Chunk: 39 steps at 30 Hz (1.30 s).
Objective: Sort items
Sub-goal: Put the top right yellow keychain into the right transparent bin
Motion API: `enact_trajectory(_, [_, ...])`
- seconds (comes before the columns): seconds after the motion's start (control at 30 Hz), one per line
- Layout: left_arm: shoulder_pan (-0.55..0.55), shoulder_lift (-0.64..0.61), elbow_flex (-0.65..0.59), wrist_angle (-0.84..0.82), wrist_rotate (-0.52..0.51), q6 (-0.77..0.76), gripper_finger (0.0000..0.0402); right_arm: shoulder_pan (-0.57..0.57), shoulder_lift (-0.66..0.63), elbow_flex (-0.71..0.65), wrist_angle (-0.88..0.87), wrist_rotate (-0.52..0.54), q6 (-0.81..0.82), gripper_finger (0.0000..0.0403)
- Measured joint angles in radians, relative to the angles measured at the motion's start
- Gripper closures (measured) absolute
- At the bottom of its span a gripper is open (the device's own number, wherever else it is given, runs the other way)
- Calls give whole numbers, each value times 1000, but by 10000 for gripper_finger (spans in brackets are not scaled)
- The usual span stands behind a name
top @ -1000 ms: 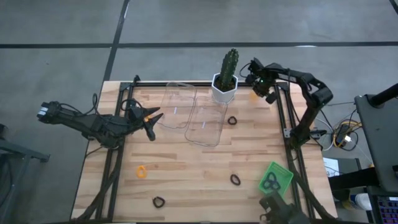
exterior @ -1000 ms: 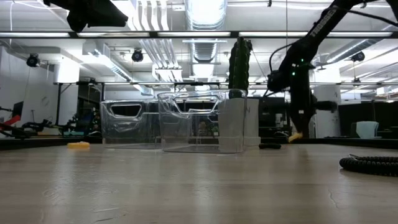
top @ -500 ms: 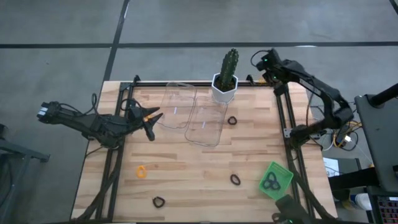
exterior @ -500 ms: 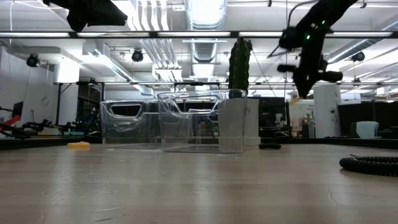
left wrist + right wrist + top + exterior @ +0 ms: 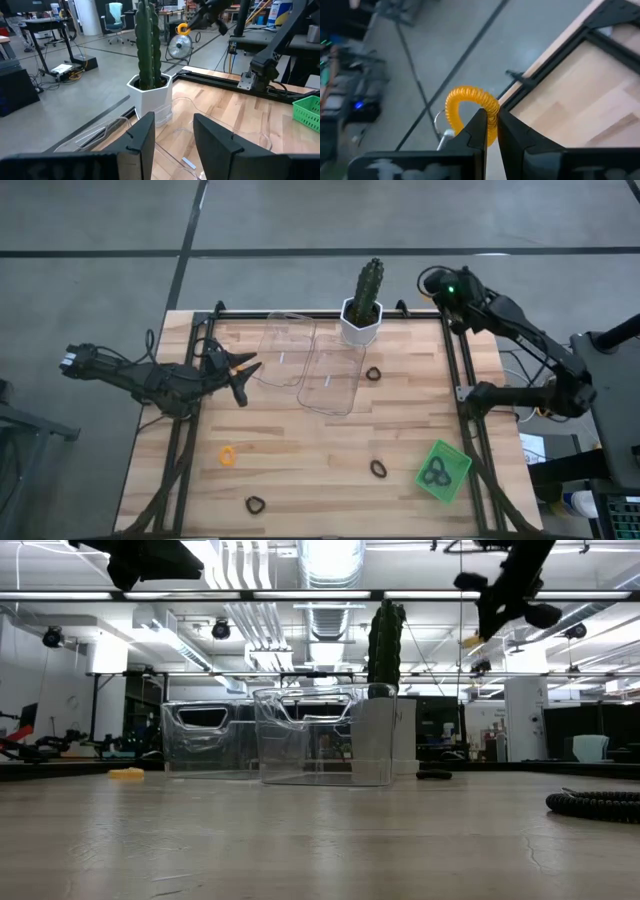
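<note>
From above, the right gripper (image 5: 437, 281) is hiding most of what it carries; both wrist cameras are showing the fingers pinching an orange loop (image 5: 470, 111) tight, held in the air over the table's far right corner. The left gripper (image 5: 243, 378) is hovering at nine o'clock beside the clear trays (image 5: 310, 360), its fingers (image 5: 142, 137) standing apart around nothing.

The remaining loops are lying on the table (image 5: 300, 450): a black one (image 5: 373, 374) at three o'clock of the trays, another (image 5: 378, 469) toward five o'clock, a third (image 5: 254, 504) at the near edge, an orange one (image 5: 228, 454) at seven o'clock. Dark loops (image 5: 435, 472) are resting in the green tray (image 5: 455, 480).

Compared with a second ago, the right arm has been lifting, swinging from beside the cactus (image 5: 367, 285) outward and higher.
</note>
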Motion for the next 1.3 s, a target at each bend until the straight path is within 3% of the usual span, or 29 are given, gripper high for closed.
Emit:
enact_trajectory(0.37, [-1,0,0,0,0,-4,273,368,-71,0,55,23,-6,375])
enact_trajectory(0.73, [-1,0,0,0,0,-5,273,728,-64,1,204,30,-34,375])
enact_trajectory(1.07, [-1,0,0,0,1,-13,273,894,-12,1,502,42,-282,375])
enact_trajectory(1.3, [-1,1,0,0,1,-13,273,937,46,0,585,-10,-448,375])
